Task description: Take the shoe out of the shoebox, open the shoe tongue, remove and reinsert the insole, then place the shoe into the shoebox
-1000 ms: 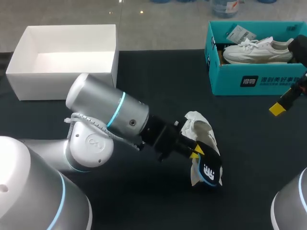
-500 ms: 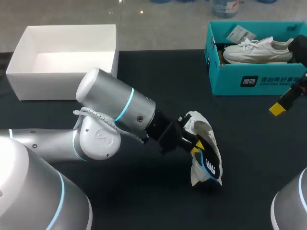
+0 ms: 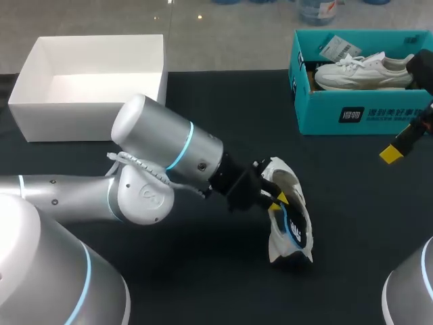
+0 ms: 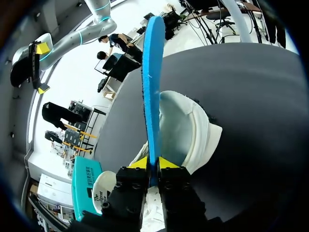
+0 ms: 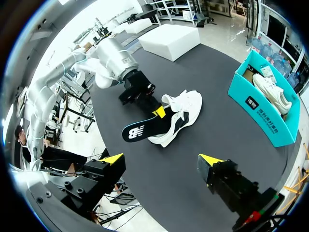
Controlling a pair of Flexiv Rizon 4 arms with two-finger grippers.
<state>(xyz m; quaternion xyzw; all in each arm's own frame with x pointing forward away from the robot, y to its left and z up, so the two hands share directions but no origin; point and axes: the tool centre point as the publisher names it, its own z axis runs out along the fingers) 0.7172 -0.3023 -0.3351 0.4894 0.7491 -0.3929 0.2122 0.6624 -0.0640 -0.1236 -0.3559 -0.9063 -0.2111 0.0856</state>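
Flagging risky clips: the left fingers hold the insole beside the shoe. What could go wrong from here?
The left gripper pinches the insole in its fingers at one end only, so it could twist or slip while being fed in. Nothing holds the shoe. The right gripper hangs open, well away, so pushing the insole in may just slide the shoe.

My left arm (image 3: 162, 145) stretches low toward the middle, left gripper (image 4: 153, 163) pinching the insole (image 4: 152, 87); right gripper (image 5: 161, 159) hangs wide open.

I see a dark table (image 3: 352, 203); on it rest a white box (image 3: 88, 123), a teal shoebox (image 3: 358, 116), a white shoe (image 3: 287, 177).
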